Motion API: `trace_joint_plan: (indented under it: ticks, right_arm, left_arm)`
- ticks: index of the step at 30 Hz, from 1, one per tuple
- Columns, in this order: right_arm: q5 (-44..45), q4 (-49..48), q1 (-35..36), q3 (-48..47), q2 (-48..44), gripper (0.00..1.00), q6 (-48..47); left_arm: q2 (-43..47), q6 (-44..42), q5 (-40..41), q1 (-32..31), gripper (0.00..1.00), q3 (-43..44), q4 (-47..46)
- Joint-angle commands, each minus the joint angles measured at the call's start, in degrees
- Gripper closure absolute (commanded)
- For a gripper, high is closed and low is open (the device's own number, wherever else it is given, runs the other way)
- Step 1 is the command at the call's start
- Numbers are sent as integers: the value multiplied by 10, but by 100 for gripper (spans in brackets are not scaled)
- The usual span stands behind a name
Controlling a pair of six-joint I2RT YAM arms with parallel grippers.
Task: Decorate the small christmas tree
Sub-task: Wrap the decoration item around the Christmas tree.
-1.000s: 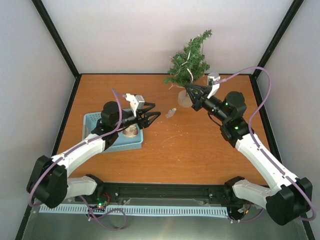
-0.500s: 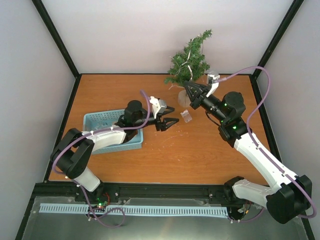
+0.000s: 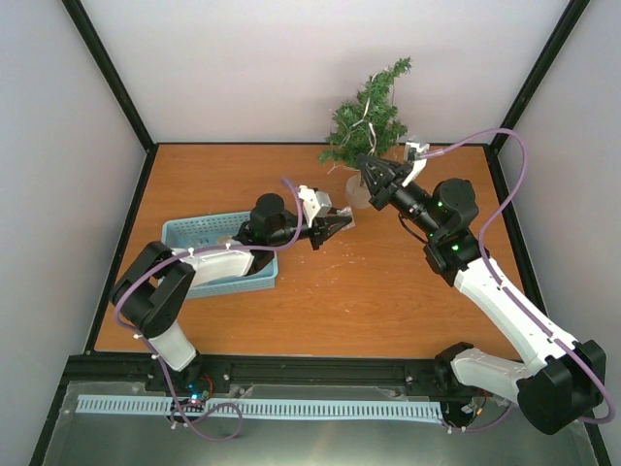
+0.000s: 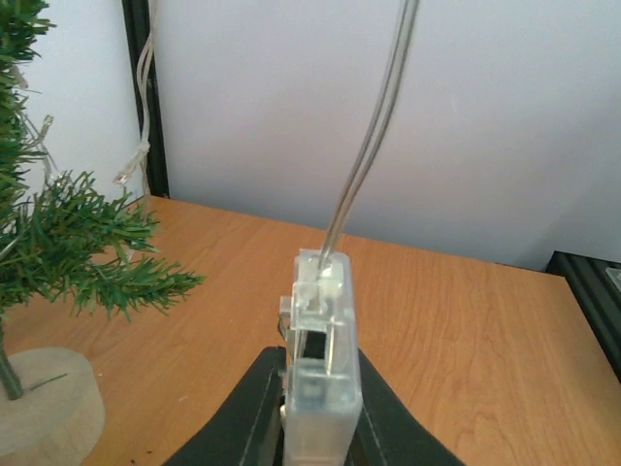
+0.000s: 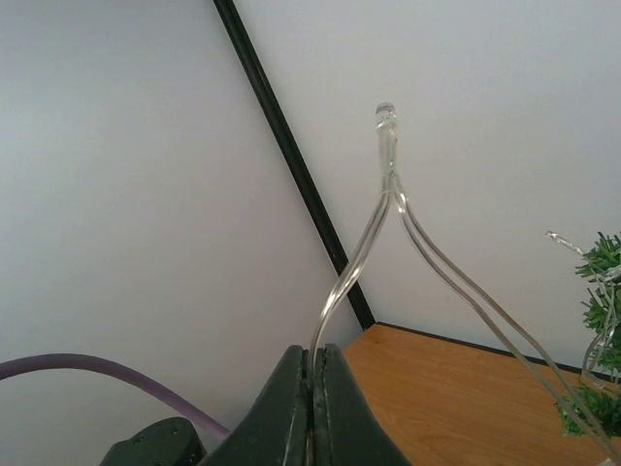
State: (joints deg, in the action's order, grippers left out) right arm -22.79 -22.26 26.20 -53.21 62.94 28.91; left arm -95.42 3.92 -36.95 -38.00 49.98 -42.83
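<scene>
Looking down from the top camera, I am seeing the small christmas tree [image 3: 367,121] standing at the far edge of the worktop [image 3: 388,291], right of centre. Its long axis is running upright from base to tip, with the slim tip leaning toward the far right corner.

The left wrist camera is giving me what the overhead view is hiding: the round pale base [image 4: 49,413] sitting on the wood, and the left tool [image 4: 315,408] clamping a clear plastic box [image 4: 318,369] between its fingers. Two thin wires [image 4: 374,126] are rising out of the box. The right wrist camera is showing the right tool [image 5: 312,408] pressed together on a looped light wire [image 5: 349,262], a small bulb [image 5: 385,116] topping the loop.

From above, the left arm is stretching low across the blue basket [image 3: 189,233], its tool just beside the tree's foot. The right arm is reaching in from the near right, elbow bent, its tool near the lowest branches.
</scene>
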Motion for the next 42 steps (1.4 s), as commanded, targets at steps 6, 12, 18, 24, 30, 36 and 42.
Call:
trace_joint_plan:
  ticks: [6, 12, 18, 24, 30, 36, 42]
  right_arm:
    - [49, 34, 6, 13, -19, 87, -56]
    - [89, 103, 6, 21, -38, 62, -126]
    - [98, 133, 6, 27, -63, 43, -193]
    - [128, 173, 6, 15, -83, 20, -237]
    - [141, 183, 6, 7, -103, 0, -258]
    - [184, 233, 6, -25, -103, 0, -284]
    - [195, 238, 6, -34, -127, 0, -299]
  left_arm:
    - [34, -12, 48, 2, 98, -3, 63]
    - [62, 51, 96, 60, 96, 11, 208]
    - [73, 76, 97, 120, 94, 36, 269]
    - [55, 72, 145, 149, 95, 91, 332]
    - [12, 67, 196, 177, 95, 172, 369]
    - [-77, 83, 220, 205, 95, 306, 417]
    - [-187, 127, 223, 227, 96, 487, 525]
